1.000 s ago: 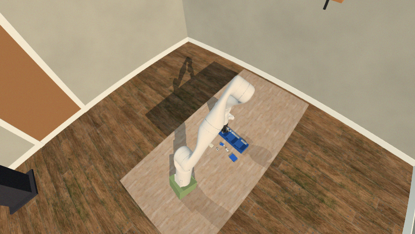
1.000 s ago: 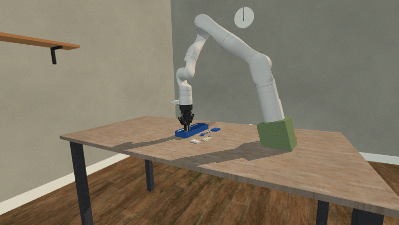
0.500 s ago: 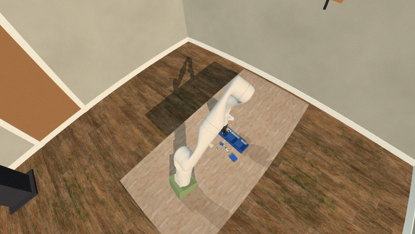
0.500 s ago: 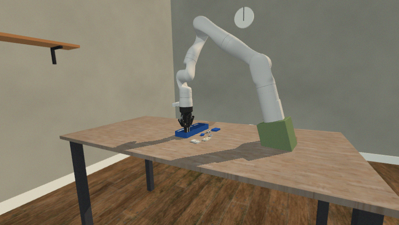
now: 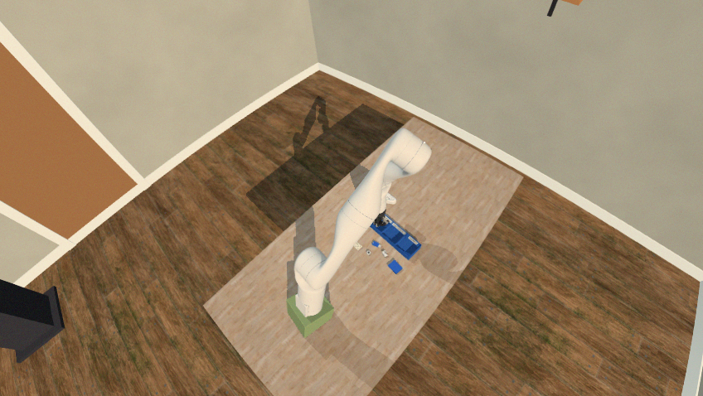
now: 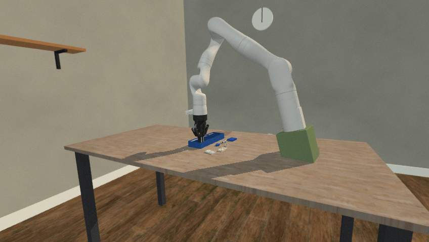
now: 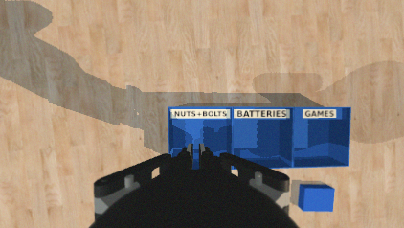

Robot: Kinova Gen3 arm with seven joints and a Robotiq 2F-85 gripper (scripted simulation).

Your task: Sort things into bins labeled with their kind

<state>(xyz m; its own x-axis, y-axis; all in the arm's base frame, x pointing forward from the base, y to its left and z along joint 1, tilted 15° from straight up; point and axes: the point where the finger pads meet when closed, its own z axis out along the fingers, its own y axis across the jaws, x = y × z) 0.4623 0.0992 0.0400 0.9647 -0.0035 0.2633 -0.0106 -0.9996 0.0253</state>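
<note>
3 blue bins (image 5: pixel 395 238) (image 6: pixel 210 139) (image 7: pixel 260 166) — joined, upright — on the table.

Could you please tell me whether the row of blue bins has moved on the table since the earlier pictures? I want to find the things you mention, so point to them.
No, the row of blue bins (image 5: pixel 411 253) (image 6: pixel 207 141) (image 7: pixel 262 167) sits unmoved relative to the green block (image 5: pixel 319 324) (image 6: pixel 295 147).
</note>
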